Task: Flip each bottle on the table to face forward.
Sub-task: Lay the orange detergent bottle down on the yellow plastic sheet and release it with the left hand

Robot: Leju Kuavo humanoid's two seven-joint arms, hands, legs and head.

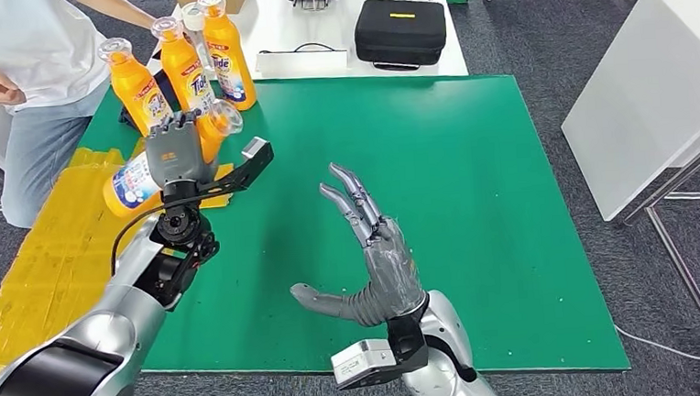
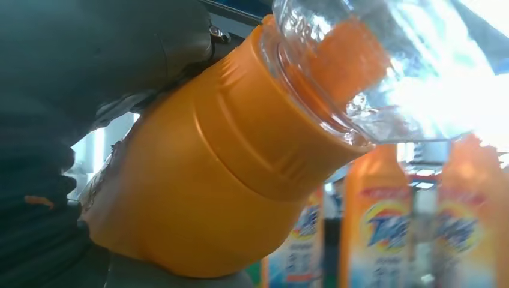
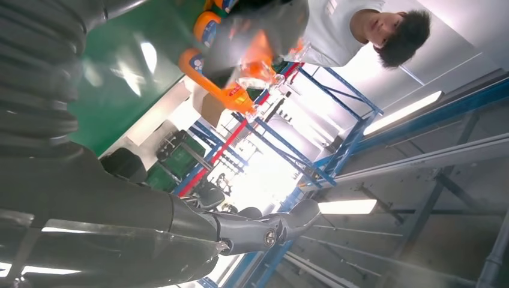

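Three orange bottles [image 1: 180,66] stood upright in a close row at the far left corner of the green mat [image 1: 438,202], their labels turned toward the robot. A fourth, the held bottle [image 1: 147,174], lay tilted in the left hand [image 1: 178,153], whose fingers were clamped around its body; its clear cap [image 1: 225,118] pointed up and away, just in front of the standing row. In the left wrist view that cap sat right beside the blurred labels of the row behind it. The right hand [image 1: 368,252] hovered over the middle of the mat, palm facing away, fingers spread and holding nothing. A person in a white shirt [image 1: 34,43] sat just beyond the bottles at the left. Yellow sheeting [image 1: 46,244] lay along the mat's left edge. On the white table [image 1: 317,25] behind sat a black case [image 1: 400,31].
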